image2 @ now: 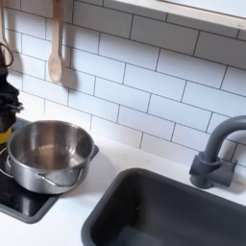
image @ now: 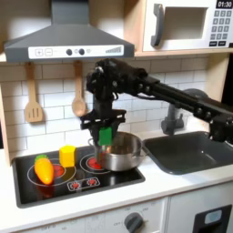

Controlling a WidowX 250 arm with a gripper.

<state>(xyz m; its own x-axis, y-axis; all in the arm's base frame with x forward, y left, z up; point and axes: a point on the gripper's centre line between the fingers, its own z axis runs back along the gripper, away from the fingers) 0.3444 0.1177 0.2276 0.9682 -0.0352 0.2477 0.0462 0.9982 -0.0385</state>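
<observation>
In the first exterior view my gripper (image: 104, 126) hangs over the stove, shut on a small green object (image: 105, 137) that sticks out below the fingers. The object is off the cooktop, just above the left rim of a steel pot (image: 121, 152) standing on the right burner. A yellow block (image: 67, 156) and an orange-and-yellow toy (image: 43, 168) lie on the left part of the black cooktop (image: 55, 185). In the second exterior view the gripper's dark body (image2: 8, 98) shows at the left edge, just left of the pot (image2: 46, 154), which holds nothing.
A dark sink (image: 187, 150) (image2: 173, 213) with a grey faucet (image2: 215, 154) lies right of the stove in both exterior views. Wooden utensils (image: 34, 96) (image2: 56, 56) hang on the tiled wall. A range hood (image: 65, 38) and microwave (image: 187, 25) are overhead.
</observation>
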